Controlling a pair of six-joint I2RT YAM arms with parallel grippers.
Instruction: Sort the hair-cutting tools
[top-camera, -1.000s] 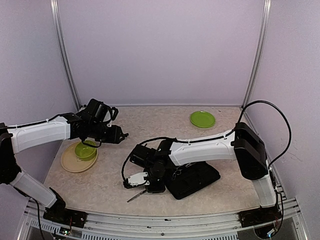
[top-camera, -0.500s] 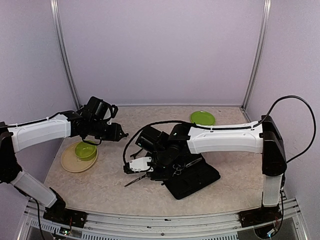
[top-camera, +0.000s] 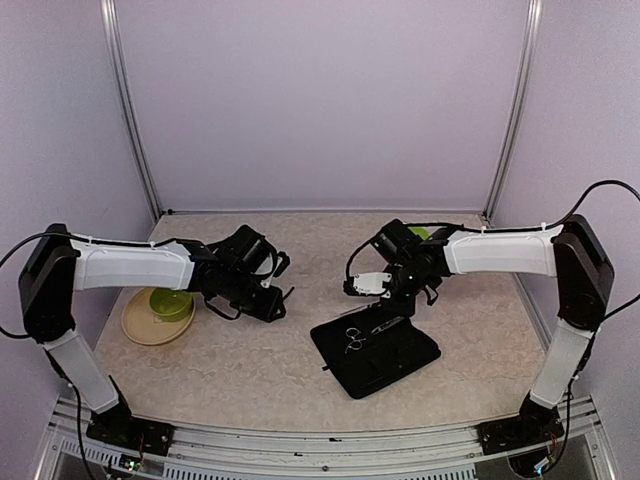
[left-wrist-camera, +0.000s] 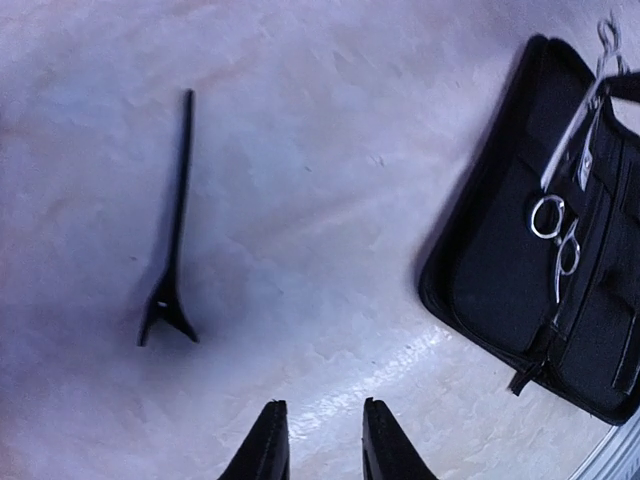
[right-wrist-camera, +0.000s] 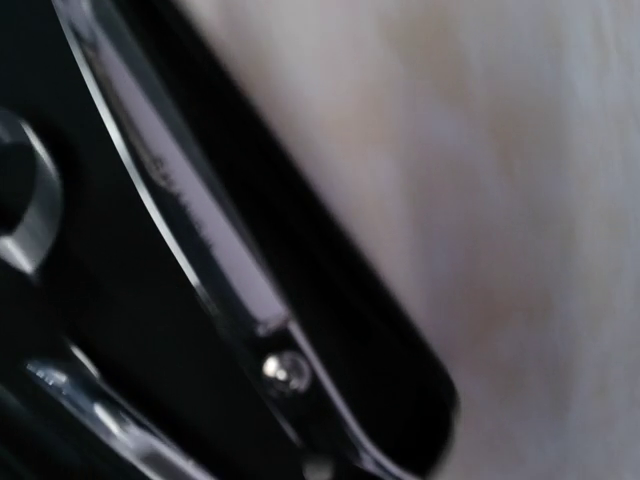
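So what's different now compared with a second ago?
The right arm pulled back from the tabletop beside the black case to the case's far end. The left arm swung from behind and to the right of the green bowl toward the middle, its open fingers now above a black hair clip. Case, scissors on it and bowl stayed put.
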